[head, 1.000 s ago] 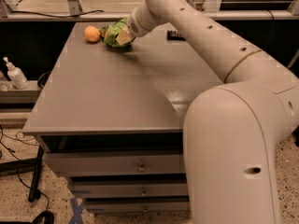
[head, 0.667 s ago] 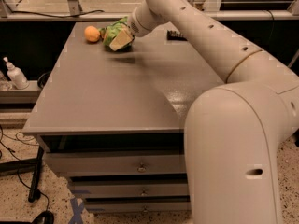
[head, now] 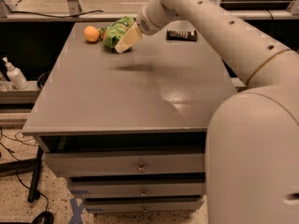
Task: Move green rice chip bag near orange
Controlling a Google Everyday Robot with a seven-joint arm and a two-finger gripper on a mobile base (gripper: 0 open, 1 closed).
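Note:
The green rice chip bag [head: 113,31] is at the far left of the grey table top [head: 140,92], right beside the orange [head: 91,33], which sits just to its left. My gripper [head: 125,43] reaches in from the right on the white arm [head: 201,17] and sits against the bag's right side, covering part of it. The bag rests on the table. A dark blurred shadow lies on the table in front of the gripper.
A small dark bar wrapper [head: 181,34] lies at the far right of the table. The table has drawers [head: 140,164] below its front edge. A white pump bottle [head: 14,74] stands on a low shelf to the left. The arm's large base [head: 252,157] fills the right foreground.
The bag stays beside the orange, while the gripper has moved up and to the right. The shadow under them has moved toward the camera and away from the bag.

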